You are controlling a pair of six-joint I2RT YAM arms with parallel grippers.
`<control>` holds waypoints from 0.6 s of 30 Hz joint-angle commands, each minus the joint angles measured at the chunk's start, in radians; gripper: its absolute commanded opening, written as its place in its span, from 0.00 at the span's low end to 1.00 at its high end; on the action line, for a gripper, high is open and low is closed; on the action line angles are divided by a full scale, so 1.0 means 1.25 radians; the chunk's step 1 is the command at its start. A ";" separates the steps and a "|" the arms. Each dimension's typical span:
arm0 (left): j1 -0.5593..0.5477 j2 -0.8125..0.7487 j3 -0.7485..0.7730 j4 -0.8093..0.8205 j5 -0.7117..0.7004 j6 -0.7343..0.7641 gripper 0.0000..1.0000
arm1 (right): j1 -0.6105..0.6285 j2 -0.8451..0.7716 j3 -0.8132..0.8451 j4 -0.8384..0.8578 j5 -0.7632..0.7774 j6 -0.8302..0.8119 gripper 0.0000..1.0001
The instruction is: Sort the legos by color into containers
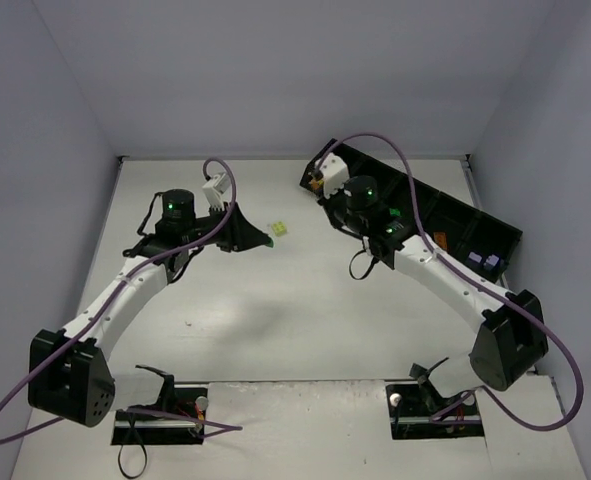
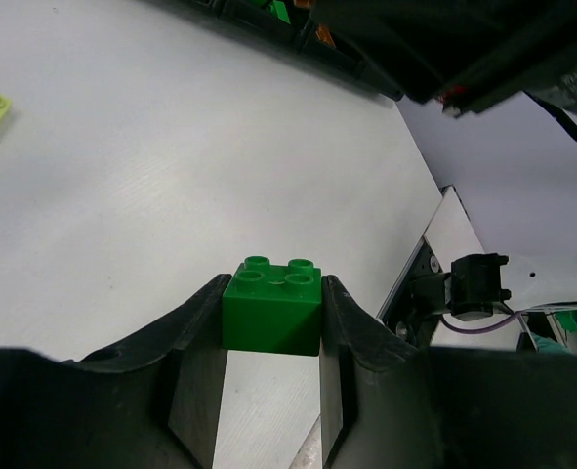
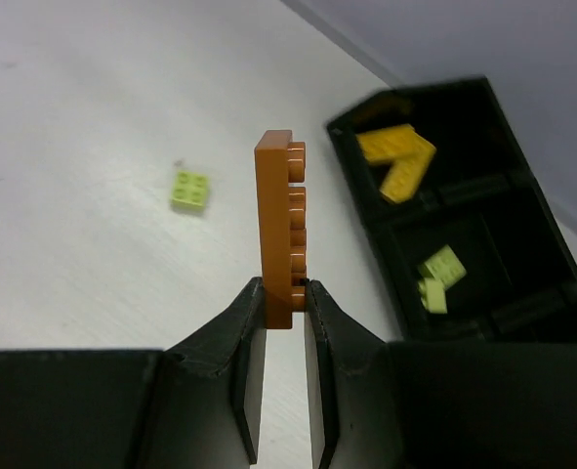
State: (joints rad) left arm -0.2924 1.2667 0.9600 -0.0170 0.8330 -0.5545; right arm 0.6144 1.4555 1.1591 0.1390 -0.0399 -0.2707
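Tray (image 3: 508,127), yellow legos (image 3: 395,161) inside, lime legos (image 3: 439,278) adjacent

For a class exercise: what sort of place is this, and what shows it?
Probably a robot lab test cell: a white table boxed by blank walls, a left arm and right arm bolted at its edge, a black tray of sorted bricks.

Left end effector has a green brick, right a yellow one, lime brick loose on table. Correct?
No: right end effector holds an orange-brown brick, not yellow (right wrist view). Left end effector does hold the green brick; lime brick is loose.
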 commanded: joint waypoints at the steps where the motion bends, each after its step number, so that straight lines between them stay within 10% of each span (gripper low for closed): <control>1: 0.008 -0.050 0.000 0.058 0.009 0.009 0.00 | -0.082 -0.064 -0.034 0.040 0.194 0.124 0.00; 18: 0.007 -0.133 -0.038 -0.069 -0.049 0.137 0.00 | -0.551 0.024 -0.119 -0.054 0.292 0.432 0.08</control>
State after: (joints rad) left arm -0.2920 1.1366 0.9009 -0.1055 0.7788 -0.4309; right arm -0.0299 1.4265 0.9585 0.0410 0.3088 0.2077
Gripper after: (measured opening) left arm 0.297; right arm 0.152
